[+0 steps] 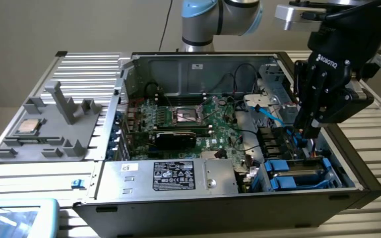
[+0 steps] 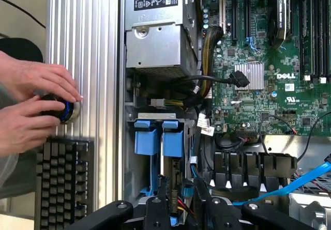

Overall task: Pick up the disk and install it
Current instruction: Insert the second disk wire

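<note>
The disk [image 2: 173,181] stands on edge in the drive bay at the case's front corner, on the exterior view's right. Its blue carrier [image 2: 172,137] lies beside a second blue carrier [image 2: 146,137]. In the exterior view the blue carriers [image 1: 296,173] sit low in that bay. My gripper [image 1: 307,134] points straight down over the bay, and its black fingers [image 2: 158,212] are over the far end of the disk. The gripper [image 2: 181,212] is part open.
A silver power supply [image 1: 170,176] with a black label sits beside the bay. Green motherboard [image 1: 190,119] and a blue cable [image 1: 270,116] lie behind. A grey fixture [image 1: 51,134] holds a CPU chip [image 1: 28,127]. A person's hands [image 2: 36,106] rest near a keyboard [image 2: 62,183].
</note>
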`<state>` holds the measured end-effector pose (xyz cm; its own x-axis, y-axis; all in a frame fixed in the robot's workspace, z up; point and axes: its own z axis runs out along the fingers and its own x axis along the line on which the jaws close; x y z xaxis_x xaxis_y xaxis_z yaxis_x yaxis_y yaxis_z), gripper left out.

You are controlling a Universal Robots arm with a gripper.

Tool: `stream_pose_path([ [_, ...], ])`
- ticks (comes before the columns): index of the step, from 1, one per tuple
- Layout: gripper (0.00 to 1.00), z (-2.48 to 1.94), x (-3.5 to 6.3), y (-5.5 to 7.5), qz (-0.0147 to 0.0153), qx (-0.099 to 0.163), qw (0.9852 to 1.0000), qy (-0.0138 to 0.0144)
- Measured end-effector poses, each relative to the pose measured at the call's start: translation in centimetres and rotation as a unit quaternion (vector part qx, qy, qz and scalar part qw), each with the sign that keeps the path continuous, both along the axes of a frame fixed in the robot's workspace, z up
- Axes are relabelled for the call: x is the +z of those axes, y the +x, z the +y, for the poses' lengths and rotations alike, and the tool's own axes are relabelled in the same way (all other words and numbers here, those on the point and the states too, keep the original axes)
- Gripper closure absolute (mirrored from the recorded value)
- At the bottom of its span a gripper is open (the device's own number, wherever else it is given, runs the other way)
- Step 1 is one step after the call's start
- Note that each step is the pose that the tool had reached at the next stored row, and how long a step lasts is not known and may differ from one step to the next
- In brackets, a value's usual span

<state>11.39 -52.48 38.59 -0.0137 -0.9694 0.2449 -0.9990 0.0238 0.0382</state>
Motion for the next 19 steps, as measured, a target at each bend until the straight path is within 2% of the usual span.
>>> stream_pose_path([
  [5, 0.68, 0.01, -0.11, -0.2, 0.0, 0.0, 1.0, -0.0005],
  [14, 0.68, -0.01, -1.21, -0.2, 0.0013, -0.003, 1.0, -0.0005],
  [19, 0.68, -0.24, -1.58, -0.1, 0.008, -0.006, 1.0, 0.0004],
])
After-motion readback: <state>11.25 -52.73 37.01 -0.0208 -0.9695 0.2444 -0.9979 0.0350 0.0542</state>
